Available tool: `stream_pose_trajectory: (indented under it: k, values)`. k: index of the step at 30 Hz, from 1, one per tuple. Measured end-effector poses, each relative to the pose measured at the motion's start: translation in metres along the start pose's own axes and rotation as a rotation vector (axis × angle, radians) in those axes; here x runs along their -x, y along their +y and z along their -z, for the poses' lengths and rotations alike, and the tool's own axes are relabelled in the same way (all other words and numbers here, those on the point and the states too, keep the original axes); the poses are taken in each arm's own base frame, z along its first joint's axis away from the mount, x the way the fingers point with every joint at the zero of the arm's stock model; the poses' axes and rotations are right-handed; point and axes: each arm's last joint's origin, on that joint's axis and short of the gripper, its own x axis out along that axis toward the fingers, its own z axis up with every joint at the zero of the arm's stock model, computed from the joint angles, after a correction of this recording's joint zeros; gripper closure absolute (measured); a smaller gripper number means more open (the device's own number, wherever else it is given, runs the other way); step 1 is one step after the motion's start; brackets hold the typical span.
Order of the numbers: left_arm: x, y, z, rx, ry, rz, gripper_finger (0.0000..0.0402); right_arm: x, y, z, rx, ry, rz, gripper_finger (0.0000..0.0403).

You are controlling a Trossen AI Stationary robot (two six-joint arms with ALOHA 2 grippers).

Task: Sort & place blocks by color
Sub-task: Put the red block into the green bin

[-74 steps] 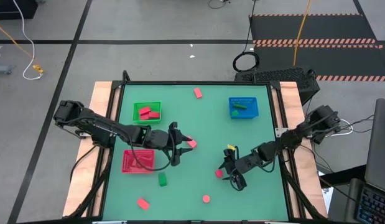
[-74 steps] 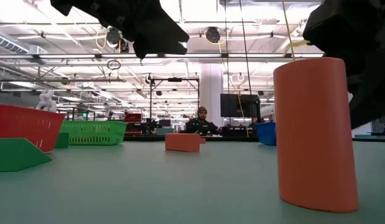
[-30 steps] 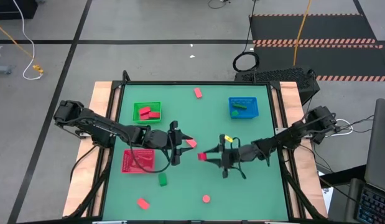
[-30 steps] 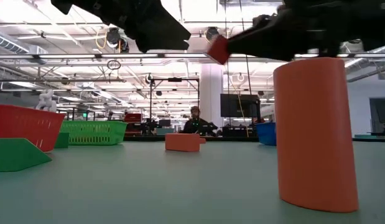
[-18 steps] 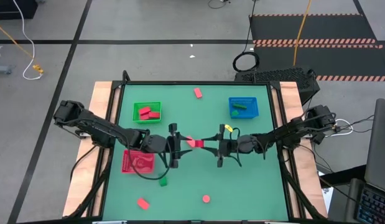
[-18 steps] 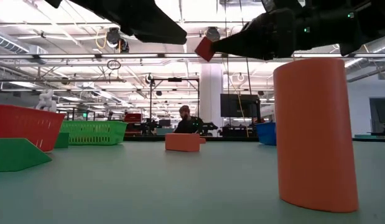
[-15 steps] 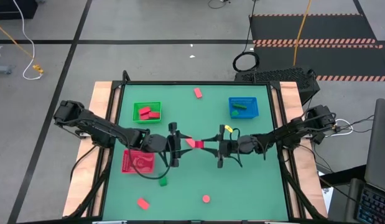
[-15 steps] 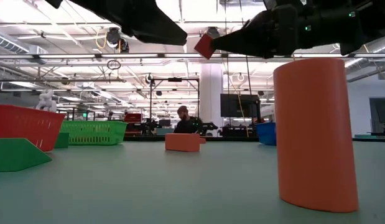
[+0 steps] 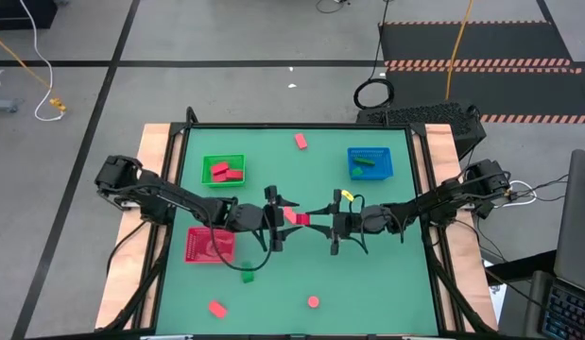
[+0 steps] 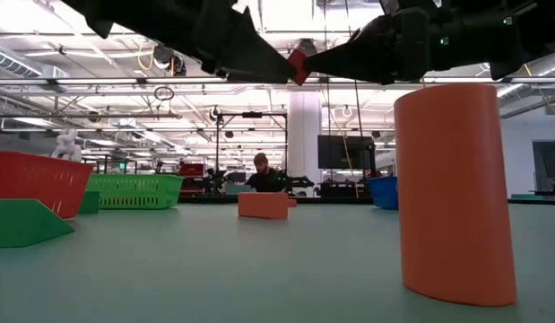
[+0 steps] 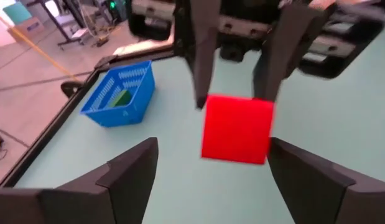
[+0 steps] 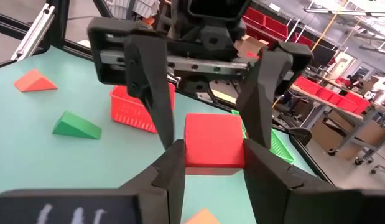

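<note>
Green table (image 9: 368,274), scattered blocks (image 9: 300,141), baskets (image 9: 369,162)

Red cube (image 12: 214,148); blue tray (image 9: 369,162); green tray (image 9: 223,170); red tray (image 9: 210,245).

From my remote station I see the green table (image 9: 368,283) framed by pale wooden side boards (image 9: 150,151), carrying a green tray (image 9: 237,158) and a red tray (image 9: 192,253) on its left half and a blue tray (image 9: 387,174) toward its far right corner. Beyond the far edge lie a coiled black cable (image 9: 371,93) and a striped floor mat (image 9: 481,64), with a yellow cord (image 9: 27,66) crossing the grey floor at left. In the low view I note a person (image 10: 259,178) seated in the workshop background (details too small to resolve).
</note>
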Motion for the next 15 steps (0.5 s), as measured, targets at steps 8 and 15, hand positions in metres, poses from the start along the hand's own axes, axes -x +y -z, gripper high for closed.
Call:
stream_pose_trajectory:
  k: [8,15]
  values:
    - [-0.0021,0.0047,0.0011,0.083,0.006,-0.006,0.0203,-0.0001,-0.0008,-0.0004,-0.013,-0.002,0.012,0.0279]
    - [-0.0021,0.0052,0.0025,0.074,0.018,-0.018,0.0384,-0.001,-0.0047,0.0006,-0.034,0.007,0.049,0.0202]
